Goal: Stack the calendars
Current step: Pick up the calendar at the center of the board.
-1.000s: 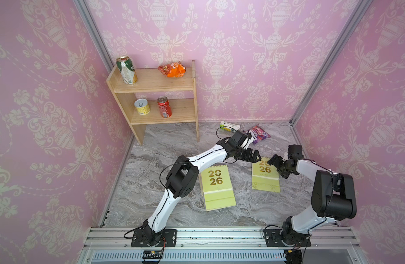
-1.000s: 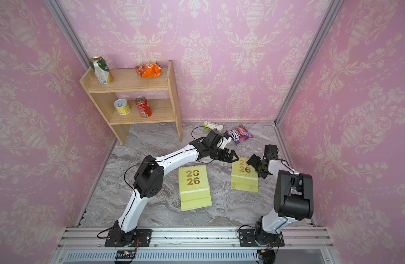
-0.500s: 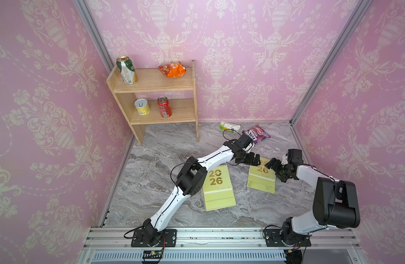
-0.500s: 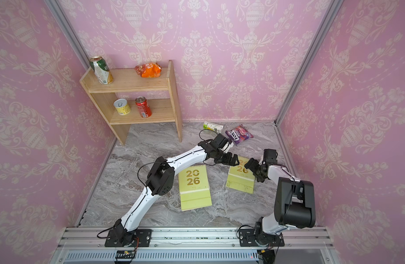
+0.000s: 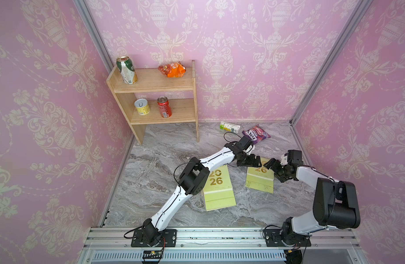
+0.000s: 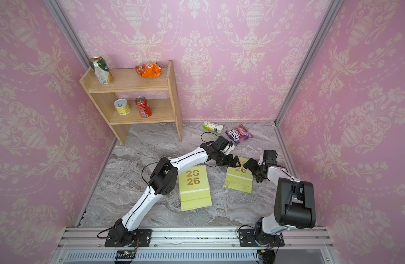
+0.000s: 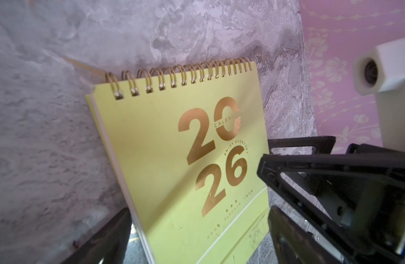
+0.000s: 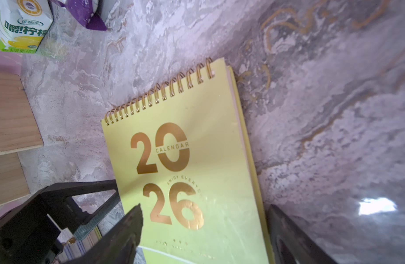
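Observation:
Two yellow-green calendars with gold "2026" lie flat on the marble floor. The left calendar lies partly under my left arm. The right calendar has both grippers over its upper half. My left gripper is open, one finger outside each long edge of that calendar. My right gripper is open too. One of its fingers overlaps the cover, the other stands beyond the far edge. The two grippers nearly meet tip to tip.
A wooden shelf with three cans and an orange packet stands at the back left. A green-white carton and a purple snack packet lie by the back wall, just behind the grippers. The right wall's rail runs close to my right arm.
Both grippers have drawn closer together over the right calendar. That calendar has slid a little to the left and turned slightly. The left calendar has stayed put.

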Controlling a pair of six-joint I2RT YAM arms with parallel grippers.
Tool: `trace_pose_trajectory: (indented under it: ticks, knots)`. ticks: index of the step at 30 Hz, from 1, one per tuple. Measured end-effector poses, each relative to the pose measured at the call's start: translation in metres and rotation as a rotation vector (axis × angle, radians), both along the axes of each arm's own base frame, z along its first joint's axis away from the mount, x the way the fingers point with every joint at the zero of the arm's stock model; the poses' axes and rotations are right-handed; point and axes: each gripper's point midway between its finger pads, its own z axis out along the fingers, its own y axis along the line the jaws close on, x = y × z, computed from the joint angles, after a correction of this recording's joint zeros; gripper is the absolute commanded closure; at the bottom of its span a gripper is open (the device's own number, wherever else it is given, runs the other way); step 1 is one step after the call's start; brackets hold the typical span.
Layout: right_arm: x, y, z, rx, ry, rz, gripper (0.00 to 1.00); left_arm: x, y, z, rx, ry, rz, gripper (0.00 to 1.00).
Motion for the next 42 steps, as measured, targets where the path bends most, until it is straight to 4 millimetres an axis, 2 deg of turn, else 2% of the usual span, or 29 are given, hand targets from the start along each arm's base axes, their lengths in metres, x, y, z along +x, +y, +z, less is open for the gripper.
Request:
trace_pose_trajectory:
  ticks: [9,12,15,19,22,29,40,42]
  knots:
    - [0.000,0.000,-0.001,0.000,0.001,0.000,0.15,0.004,0.000,0.004,-0.056,0.013,-0.016,0.12]
    - [0.001,0.000,-0.001,0.000,-0.001,0.000,0.15,-0.001,0.004,0.002,-0.064,0.025,-0.026,0.15]
    - [0.003,-0.001,-0.001,-0.001,-0.007,-0.001,0.15,-0.008,0.005,0.009,-0.081,0.032,-0.040,0.19]
    - [0.006,-0.002,-0.001,0.000,-0.017,-0.002,0.15,-0.008,0.003,0.034,-0.138,0.009,-0.056,0.38]
    - [0.010,0.000,0.000,0.014,-0.033,0.008,0.16,-0.012,-0.003,0.052,-0.185,-0.015,-0.082,0.43]
    - [0.011,0.001,0.001,0.022,-0.041,0.015,0.16,-0.016,0.000,0.045,-0.179,0.003,-0.086,0.57]
    - [0.011,0.003,0.001,0.032,-0.044,0.020,0.16,-0.011,0.009,0.036,-0.150,0.045,-0.038,1.00]
    - [0.011,0.003,0.001,0.033,-0.044,0.020,0.16,-0.011,0.010,0.036,-0.150,0.046,-0.036,1.00]
